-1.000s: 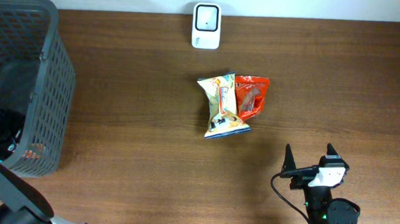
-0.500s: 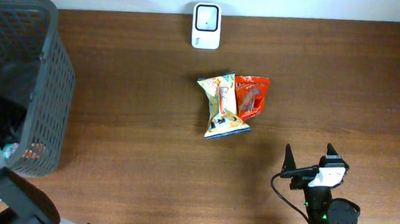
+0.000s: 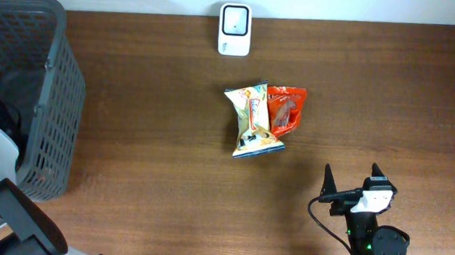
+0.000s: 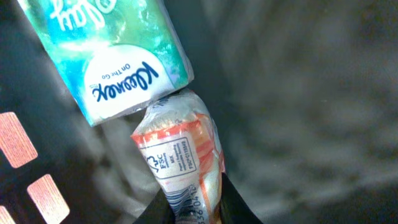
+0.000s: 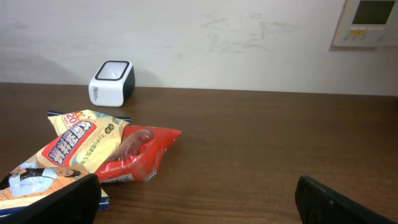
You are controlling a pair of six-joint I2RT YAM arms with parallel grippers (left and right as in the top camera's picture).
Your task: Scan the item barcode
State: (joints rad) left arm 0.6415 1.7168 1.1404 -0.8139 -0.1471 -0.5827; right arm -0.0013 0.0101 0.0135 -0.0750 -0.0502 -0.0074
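Teal tissue pack (image 4: 115, 56), orange-striped white packet (image 4: 181, 152)

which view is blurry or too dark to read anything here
Left wrist view: dim, background smeared with blur, yet the teal Kleenex tissue pack and the orange and white plastic packet are legible. Overhead view: sharp, even light; dark mesh basket interior lost in shadow. Right wrist view: crisp and bright.

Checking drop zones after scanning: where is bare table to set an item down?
Bare wood lies between the basket and the yellow snack bag, and right of the red bag, beyond the right end effector. Crowded: inside the basket, where the left end effector grips a packet beside a tissue pack.
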